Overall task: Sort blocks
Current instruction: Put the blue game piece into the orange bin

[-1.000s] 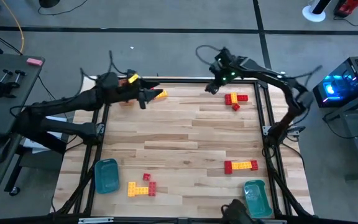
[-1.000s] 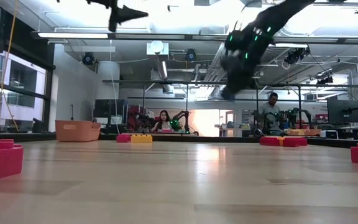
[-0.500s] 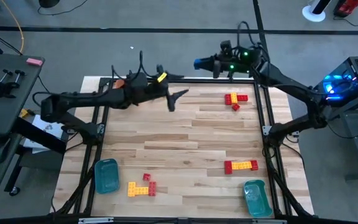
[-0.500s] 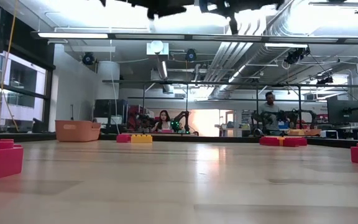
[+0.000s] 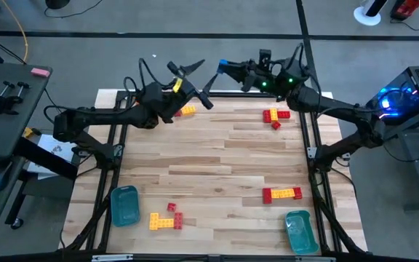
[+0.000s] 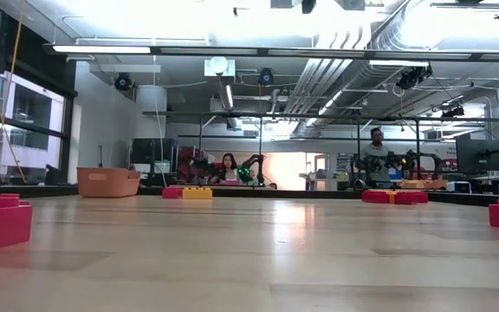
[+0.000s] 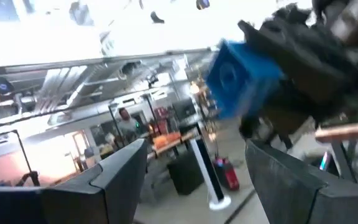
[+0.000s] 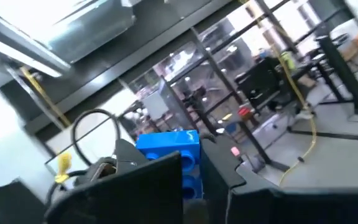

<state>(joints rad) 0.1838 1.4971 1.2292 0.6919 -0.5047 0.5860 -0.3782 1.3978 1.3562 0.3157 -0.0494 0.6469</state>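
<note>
Right gripper (image 5: 222, 66): clamped on blue block (image 5: 224, 65), raised over counter's far edge.
Left gripper (image 5: 193, 81): wide, empty, facing block.

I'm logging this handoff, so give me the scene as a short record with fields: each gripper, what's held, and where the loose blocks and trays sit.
left gripper: open, raised at the table's far edge, facing the right one
right gripper: shut on blue block, raised there too
loose blocks: red-yellow clusters far left, far right, near right, near left
teal trays: near left, near right
</note>
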